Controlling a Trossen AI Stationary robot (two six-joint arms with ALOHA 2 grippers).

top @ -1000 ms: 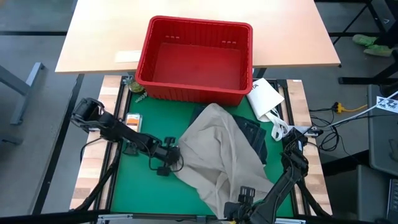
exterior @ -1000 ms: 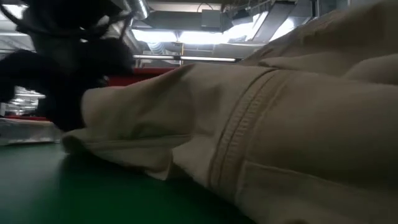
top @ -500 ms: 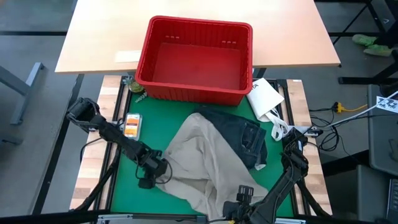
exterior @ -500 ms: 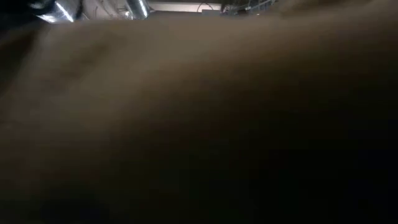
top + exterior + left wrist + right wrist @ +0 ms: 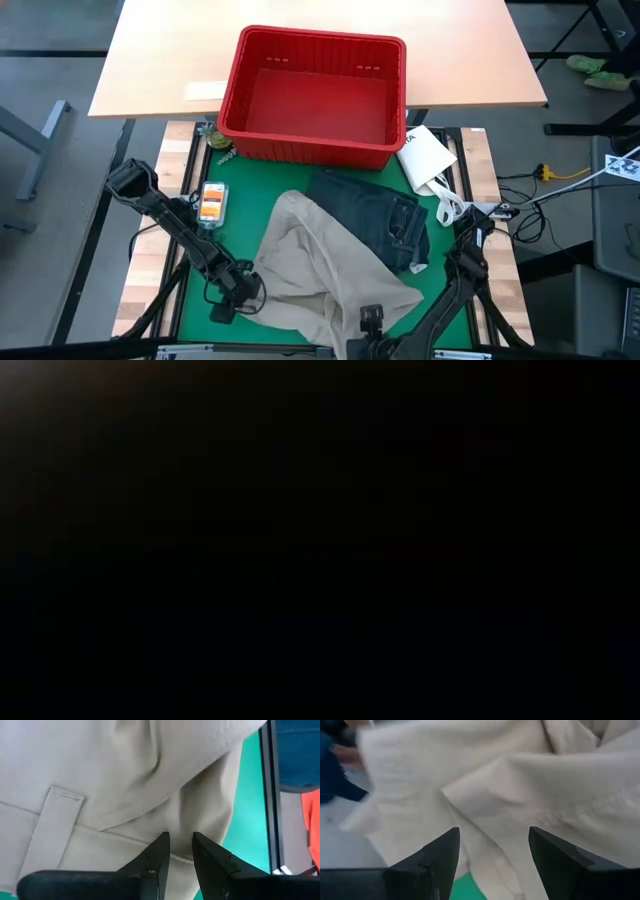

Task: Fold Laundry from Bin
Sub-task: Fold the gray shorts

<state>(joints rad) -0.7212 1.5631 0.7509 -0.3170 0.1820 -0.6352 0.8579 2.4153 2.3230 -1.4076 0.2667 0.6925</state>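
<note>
**Khaki trousers drawn out on the mat beside the jeans, bin empty**

The bench carries the red bin at its far side; no garment shows inside it. In front of it lies a green mat, and on the mat are two pieces of laundry. The larger, the tan khaki trousers, sprawls in loose diagonal folds across the near half of the mat; the cloth covers the low camera, whose view is black. The smaller, the dark denim jeans, lies bunched between the trousers and the bin, its near edge tucked under the khaki. A white packet sits on the mat by the bin's right corner, and a small orange-labelled object rests near the mat's left edge.

Handling, as a judgement: the khaki is a soft, medium-weight twill that drapes and slides, so it will sag wherever it is not held. The firmest places to take hold are the stitched waistband and belt loop, or the hems. The denim looks stiffer and heavier and should hold a crease better.

The left arm reaches low along the mat's left side. Its tool sits at the trousers' left edge with the fingers nearly together, pinching a fold of khaki. The right arm comes in along the near right edge. Its tool hovers over the trousers' near edge with the fingers spread wide, holding nothing.
</note>
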